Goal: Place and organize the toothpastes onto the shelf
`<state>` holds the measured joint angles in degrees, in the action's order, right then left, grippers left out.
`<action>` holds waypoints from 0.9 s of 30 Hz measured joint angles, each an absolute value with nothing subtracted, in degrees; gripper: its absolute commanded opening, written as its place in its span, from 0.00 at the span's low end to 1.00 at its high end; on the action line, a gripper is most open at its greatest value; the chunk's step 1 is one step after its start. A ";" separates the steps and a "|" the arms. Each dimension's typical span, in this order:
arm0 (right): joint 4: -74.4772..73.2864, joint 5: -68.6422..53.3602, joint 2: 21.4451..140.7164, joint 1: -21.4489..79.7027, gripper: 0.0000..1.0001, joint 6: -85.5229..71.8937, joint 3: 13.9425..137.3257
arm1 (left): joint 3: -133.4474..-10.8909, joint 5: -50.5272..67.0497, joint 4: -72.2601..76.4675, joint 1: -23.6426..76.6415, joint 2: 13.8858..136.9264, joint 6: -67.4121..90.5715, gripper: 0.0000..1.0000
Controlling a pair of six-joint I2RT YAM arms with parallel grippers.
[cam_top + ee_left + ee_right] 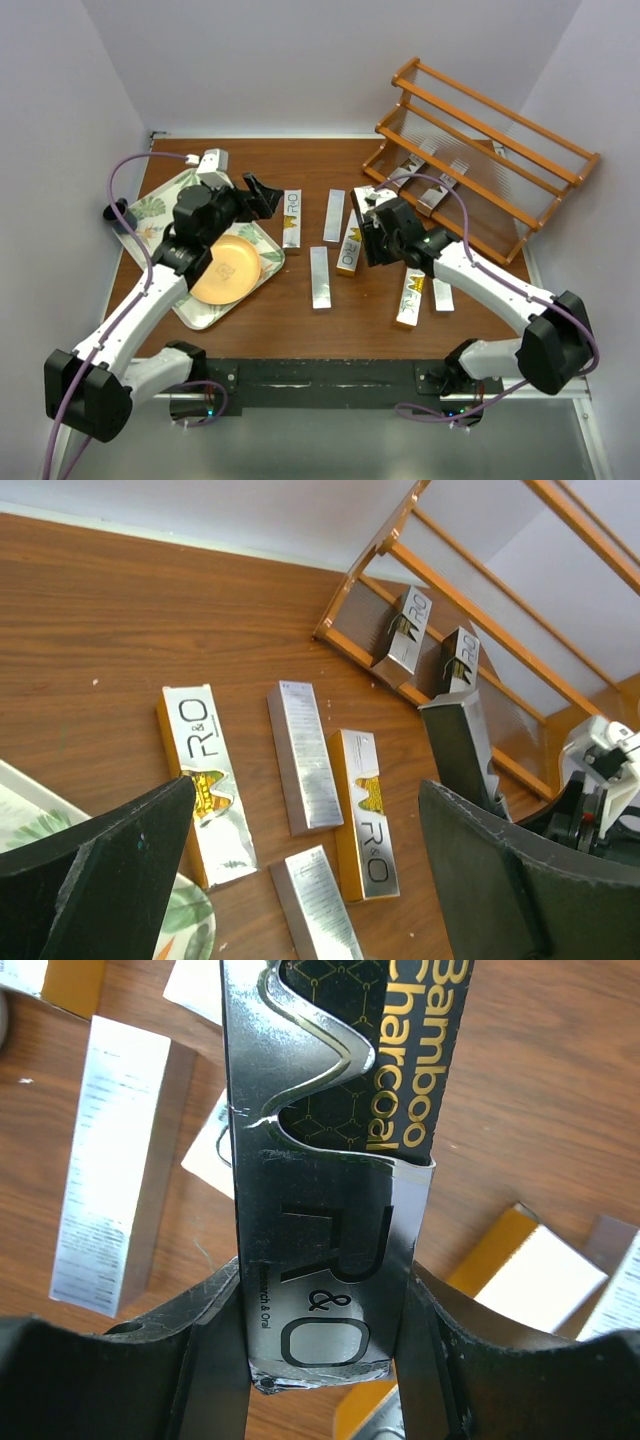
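- Right gripper (320, 1335) is clamped on one carton (320, 1140) near its end; left gripper (300, 870) gapes wide, nothing in it.
- Loose cartons (320, 278) lie mid-table; shelf (486, 138) at 2 o'clock holds two.
- Looks light, stiff-ish cardboard, glossy so probably slippery: pinch the long sides, gently.

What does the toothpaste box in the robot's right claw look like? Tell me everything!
The toothpaste box is a long, slim carton of shiny silver card. It has a black patch with gold words, Bamboo Charcoal, a wavy silver line, and dark R&O lettering. The right claw pinches it near one end, a finger on each side, over the wooden table.
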<state>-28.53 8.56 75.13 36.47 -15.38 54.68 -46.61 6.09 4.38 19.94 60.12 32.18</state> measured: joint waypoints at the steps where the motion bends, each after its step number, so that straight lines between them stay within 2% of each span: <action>1: -29.12 9.10 74.70 36.47 0.30 -15.16 54.81 | -46.81 6.24 3.57 19.94 60.01 31.86 0.99; 8: -32.34 11.55 72.79 36.42 0.31 -13.26 55.79 | -48.75 8.84 -1.43 19.94 61.95 32.18 0.99; 13: -30.92 7.81 69.52 36.42 0.31 -11.51 54.63 | -46.83 13.17 3.51 20.36 63.59 36.88 0.99; 27: -25.82 0.23 69.23 36.56 0.35 -10.94 53.43 | -48.29 11.42 16.43 33.95 78.50 48.58 0.97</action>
